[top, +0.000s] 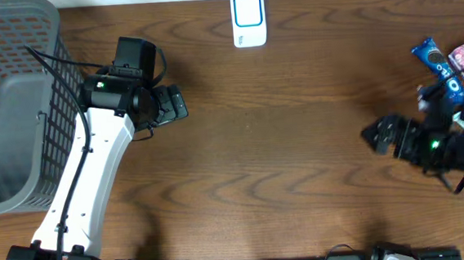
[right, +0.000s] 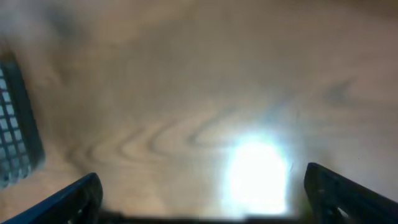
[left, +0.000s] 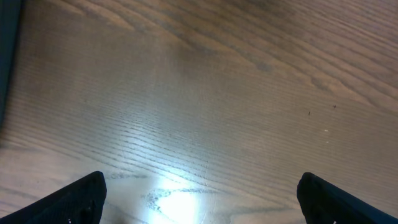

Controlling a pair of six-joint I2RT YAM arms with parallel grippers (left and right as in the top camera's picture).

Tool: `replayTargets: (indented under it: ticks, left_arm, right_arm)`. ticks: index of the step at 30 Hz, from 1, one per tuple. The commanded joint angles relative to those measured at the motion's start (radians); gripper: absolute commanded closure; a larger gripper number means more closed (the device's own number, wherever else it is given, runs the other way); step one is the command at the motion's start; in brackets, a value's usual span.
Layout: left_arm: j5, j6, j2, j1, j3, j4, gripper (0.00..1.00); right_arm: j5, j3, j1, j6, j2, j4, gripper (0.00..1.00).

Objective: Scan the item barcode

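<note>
Snack packets [top: 438, 56]: 3 o'clock; probably light, crinkly and slippery, so pinch a flat end seam.
Scanner [top: 249, 19]: 12 o'clock.
Left gripper [top: 177, 103]: jaws apart, empty.
Right gripper [top: 377, 134]: jaws apart, empty.

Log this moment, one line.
left gripper: jaws open, empty | right gripper: jaws open, empty | snack packs: beside right arm, not held | scanner: far edge, centre

OH: fixed, top-down, far, whole table [top: 298, 142] | L wrist: low, close, fwd-down, own fingertips [left: 81, 199] at btm corners | R wrist: same, blurred | shared: table all 3; basket [right: 15, 124] OH+R
</note>
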Motion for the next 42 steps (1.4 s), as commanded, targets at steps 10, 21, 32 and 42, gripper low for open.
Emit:
replayTargets:
  ticks: [10,21,32,42]
  left_arm:
    - [-0.013,0.017,0.002,0.003,-0.002,-0.003,0.02]
    - [-0.013,0.016,0.002,0.003,-0.002,-0.003,0.02]
    - [-0.013,0.016,0.002,0.003,-0.002,-0.003,0.02]
    - [-0.013,0.016,0.002,0.003,-0.002,-0.003,0.02]
  right_arm:
    - [0.059,-0.262,0.008,0.269,-0.013,-0.043,0.01]
    - [0.070,-0.294,0.085,0.169,-0.016,0.093,0.01]
    - [0.070,-0.576,0.403,-0.077,-0.329,0.635,0.01]
    - [0.086,-0.906,0.368,-0.150,-0.661,1.022,0.01]
